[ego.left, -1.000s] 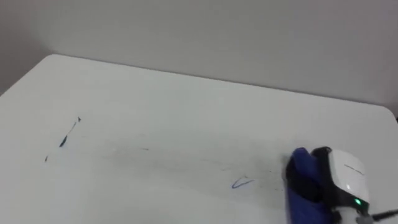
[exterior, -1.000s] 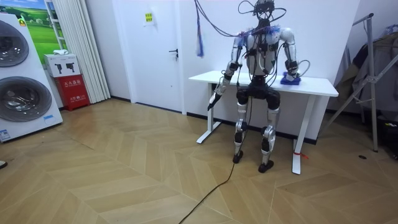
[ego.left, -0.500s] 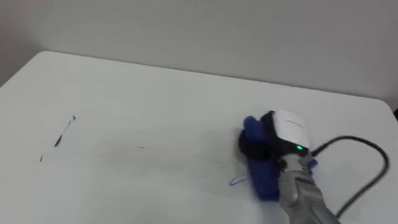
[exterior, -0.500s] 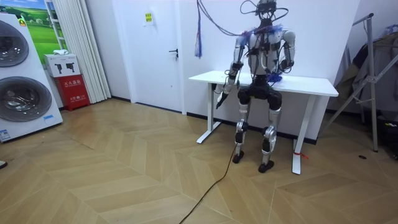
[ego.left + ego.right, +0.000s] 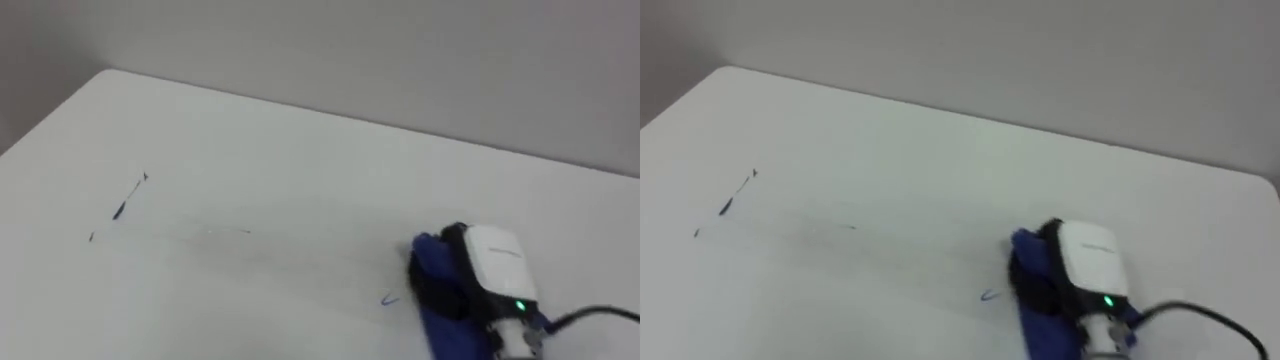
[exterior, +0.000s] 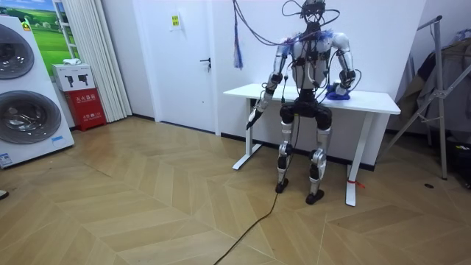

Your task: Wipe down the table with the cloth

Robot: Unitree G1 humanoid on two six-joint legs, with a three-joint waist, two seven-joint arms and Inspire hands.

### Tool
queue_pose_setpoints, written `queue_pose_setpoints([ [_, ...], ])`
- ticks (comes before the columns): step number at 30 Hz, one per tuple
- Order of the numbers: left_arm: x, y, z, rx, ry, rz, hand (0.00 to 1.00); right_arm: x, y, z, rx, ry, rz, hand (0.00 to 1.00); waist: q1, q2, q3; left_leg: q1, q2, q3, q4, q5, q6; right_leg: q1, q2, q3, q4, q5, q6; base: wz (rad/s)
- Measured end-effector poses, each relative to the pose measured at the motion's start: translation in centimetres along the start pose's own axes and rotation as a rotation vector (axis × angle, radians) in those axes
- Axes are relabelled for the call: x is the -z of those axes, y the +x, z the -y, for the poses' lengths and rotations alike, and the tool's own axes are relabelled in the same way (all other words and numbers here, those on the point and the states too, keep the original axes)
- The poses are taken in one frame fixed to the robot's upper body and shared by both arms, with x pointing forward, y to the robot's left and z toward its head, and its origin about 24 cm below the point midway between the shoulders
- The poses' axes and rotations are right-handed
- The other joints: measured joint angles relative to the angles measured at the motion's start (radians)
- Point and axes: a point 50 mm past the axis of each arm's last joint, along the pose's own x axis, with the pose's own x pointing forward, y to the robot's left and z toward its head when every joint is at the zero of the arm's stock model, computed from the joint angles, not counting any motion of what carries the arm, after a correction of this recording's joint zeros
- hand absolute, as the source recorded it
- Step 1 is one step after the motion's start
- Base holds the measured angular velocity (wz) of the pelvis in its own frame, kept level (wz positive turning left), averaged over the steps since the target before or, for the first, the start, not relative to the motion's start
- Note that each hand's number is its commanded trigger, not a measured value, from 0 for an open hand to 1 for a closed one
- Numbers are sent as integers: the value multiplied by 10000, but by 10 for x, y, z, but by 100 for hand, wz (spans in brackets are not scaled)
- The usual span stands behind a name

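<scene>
I stand at the near side of a white table (image 5: pixel 300 140). My right hand (image 5: pixel 492 268) lies low on the table's right part, its dark fingers curled over a blue cloth (image 5: pixel 428 252) pressed on the top. A small blue ink stroke (image 5: pixel 388 298) shows just left of the cloth. More dark ink marks (image 5: pixel 122 208) sit far to the left, and a faint thin line (image 5: pixel 230 230) lies between them. In the room view my left hand (image 6: pixel 252 121) hangs at my side below the table's end, fingers relaxed.
The table's far edge (image 5: pixel 400 122) runs along a grey wall; its left corner (image 5: pixel 105 75) is rounded. In the room view washing machines (image 6: pixel 26 88) and a red box (image 6: pixel 87 107) stand at the left, a metal rack (image 6: pixel 441 96) at the right.
My right hand swept the cloth left towards the table's middle, then back right and nearer to me. The ink stroke beside it looks smaller. The camera shifted a little.
</scene>
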Motion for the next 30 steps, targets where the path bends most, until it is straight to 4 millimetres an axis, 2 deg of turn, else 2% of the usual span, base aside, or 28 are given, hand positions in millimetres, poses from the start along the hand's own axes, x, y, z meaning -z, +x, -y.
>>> queue_pose_setpoints([
  [1,-3,0,3,90,91,104,0,-1,5,0,33,226,-144,100,-43,19,-13,29,0,9,34,-58,92,33,-30,35,4,-3,11,-4],
  [5,-17,0,14,383,27,456,0,-11,18,-3,-266,723,-311,100,-44,5,-6,31,-19,78,86,-54,89,-18,-81,128,11,7,34,-17],
  [7,-24,-1,23,563,4,584,0,-33,38,-4,-642,776,-45,100,171,-3,-1,34,21,318,73,-66,95,-263,62,597,52,84,-4,-58],
  [8,-26,-1,25,616,-33,621,0,-40,43,-4,-719,795,12,100,272,-21,5,12,23,316,59,-66,94,-310,61,604,59,149,-23,-59],
  [10,-31,-3,35,907,13,760,0,-74,65,-1,-1148,844,742,100,594,-61,26,-3,50,306,-83,-55,78,-483,80,571,12,367,-80,-41],
  [11,-30,-4,36,974,21,727,0,-81,70,1,-1231,834,945,100,633,-64,30,-4,72,306,-99,-56,77,-498,98,560,9,377,-93,-12],
  [12,-30,-4,37,1049,28,747,0,-98,75,1,-1485,985,1404,100,754,-89,45,-1,99,303,-145,-61,42,-504,130,509,3,371,-117,16],
  [13,-31,-4,37,1039,37,777,0,-113,79,1,-1652,1023,1826,100,771,-139,107,11,147,259,-160,-44,-54,-514,195,502,-19,328,-110,23],
  [14,-32,-4,36,1024,6,825,0,-118,79,2,-1710,976,1979,100,799,-164,122,11,158,207,-165,-60,-79,-502,214,473,-13,306,-93,36],
  [16,-29,-7,36,1024,-132,852,0,-125,83,5,-1615,864,2401,100,852,-199,210,-71,159,8,-186,-65,-131,-483,229,271,-13,222,-97,29],
  [18,-17,-11,38,1080,-284,537,0,-111,84,8,-1429,938,2258,100,795,-127,330,-121,141,-114,-279,55,-98,-458,224,129,-26,339,-220,21],
  [20,-4,-11,31,893,-304,197,0,-96,76,4,-1167,952,2013,100,518,-96,315,-80,105,-313,-263,66,-114,-299,208,-20,-62,266,-139,30],
  [21,5,-10,23,613,-449,-84,0,-80,67,1,-924,977,1617,100,333,-123,285,-30,80,-404,-241,62,-141,-242,181,-148,-143,180,-67,34],
  [22,14,-10,12,265,-648,-366,0,-58,54,0,-623,1053,1004,100,148,-119,296,42,83,-399,-229,54,-161,-110,168,-182,-147,132,-54,29],
  [23,18,-9,7,57,-697,-495,0,-44,45,-1,-479,987,595,100,78,-145,271,68,83,-366,-217,54,-160,-58,148,-210,-143,120,-51,18],
  [24,23,-8,-3,-308,-741,-658,0,-18,29,0,-202,658,-70,100,-91,-189,217,90,76,-309,-198,47,-150,46,100,-253,-133,77,-63,12],
  [25,31,-8,-10,-486,-631,-896,0,6,13,3,-61,309,-683,100,-202,-210,74,80,37,-307,-156,20,-108,55,53,-258,-86,48,-34,8],
  [28,27,-5,-17,-570,-742,-785,0,45,-6,5,6,182,-2206,100,-404,-250,7,282,-35,-308,-40,-12,-60,277,-31,-205,-5,-1,29,2],
  [30,18,-3,-13,-419,-768,-509,0,52,-7,3,-32,371,-2649,100,-473,-240,-1,316,-66,-309,102,-44,-8,369,-73,-207,22,-2,33,0],
])
